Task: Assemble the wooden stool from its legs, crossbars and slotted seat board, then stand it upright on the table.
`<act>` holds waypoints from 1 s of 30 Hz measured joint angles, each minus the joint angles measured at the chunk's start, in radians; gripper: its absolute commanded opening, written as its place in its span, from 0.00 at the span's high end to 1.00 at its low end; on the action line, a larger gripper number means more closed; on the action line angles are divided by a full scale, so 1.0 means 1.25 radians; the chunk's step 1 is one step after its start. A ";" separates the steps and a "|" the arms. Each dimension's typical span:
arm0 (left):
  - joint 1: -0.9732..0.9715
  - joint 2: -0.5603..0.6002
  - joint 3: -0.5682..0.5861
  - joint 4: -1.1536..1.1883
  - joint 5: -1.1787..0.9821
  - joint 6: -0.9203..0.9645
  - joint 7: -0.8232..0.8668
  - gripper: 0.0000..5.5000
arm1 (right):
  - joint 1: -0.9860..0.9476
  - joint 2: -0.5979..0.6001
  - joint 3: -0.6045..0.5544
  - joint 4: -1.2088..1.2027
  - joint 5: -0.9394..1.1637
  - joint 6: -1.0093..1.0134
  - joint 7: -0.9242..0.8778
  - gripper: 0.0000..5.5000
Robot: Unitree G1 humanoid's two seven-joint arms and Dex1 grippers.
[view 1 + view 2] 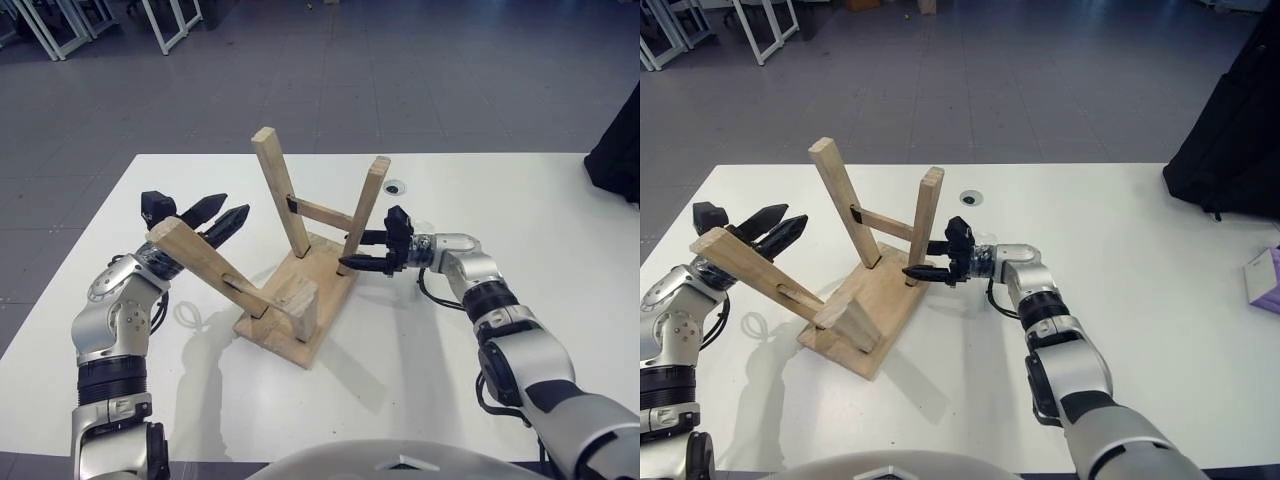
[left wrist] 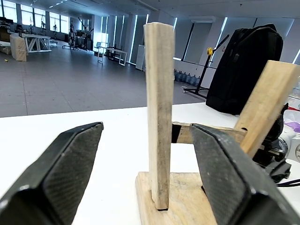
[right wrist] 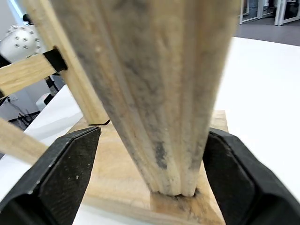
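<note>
Standing in the seat board (image 1: 320,292) mid-frame: two legs (image 1: 283,190) with a crossbar (image 1: 322,212) — the lower-left pair (image 1: 205,262) leans, seated too. Left gripper (image 1: 236,204) gapes, empty; right gripper (image 1: 352,250) straddles one leg (image 1: 366,205) loosely.

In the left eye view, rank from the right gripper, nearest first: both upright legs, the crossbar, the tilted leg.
1. Right upright leg, straddled by the right gripper.
2. Crossbar, just left of it.
3. Left upright leg, beyond the crossbar.
4. Tilted leg, by the left gripper.
</note>
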 measured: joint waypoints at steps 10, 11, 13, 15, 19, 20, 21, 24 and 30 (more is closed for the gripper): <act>-0.002 0.000 0.033 0.030 0.015 -0.034 0.018 0.38 | 0.206 -0.149 0.090 -0.440 0.002 0.120 0.084 0.33; -0.006 0.000 0.038 0.041 0.017 -0.039 0.028 0.38 | 0.221 -0.159 0.095 -0.468 0.002 0.123 0.084 0.33; -0.023 -0.001 0.052 0.059 0.023 -0.061 0.048 0.38 | 0.256 -0.178 0.106 -0.518 0.003 0.132 0.084 0.36; -0.038 -0.001 0.069 0.075 0.024 -0.074 0.065 0.38 | 0.274 -0.184 0.113 -0.528 0.003 0.133 0.083 0.41; -0.040 -0.001 0.076 0.097 0.030 -0.092 0.071 0.38 | 0.275 -0.173 0.121 -0.528 0.003 0.115 0.054 0.56; -0.040 -0.001 0.074 0.097 0.030 -0.093 0.069 0.38 | 0.275 -0.164 0.122 -0.523 0.003 0.106 0.044 0.59; -0.040 -0.001 0.072 0.097 0.031 -0.093 0.067 0.38 | 0.275 -0.156 0.123 -0.522 0.003 0.102 0.037 0.62; -0.037 -0.009 0.058 0.088 0.038 -0.094 0.063 0.38 | 0.278 -0.145 0.132 -0.522 0.003 0.095 0.022 0.70; -0.010 -0.009 0.040 0.082 0.079 -0.124 0.060 0.38 | 0.300 -0.140 0.138 -0.538 0.005 0.076 0.005 0.77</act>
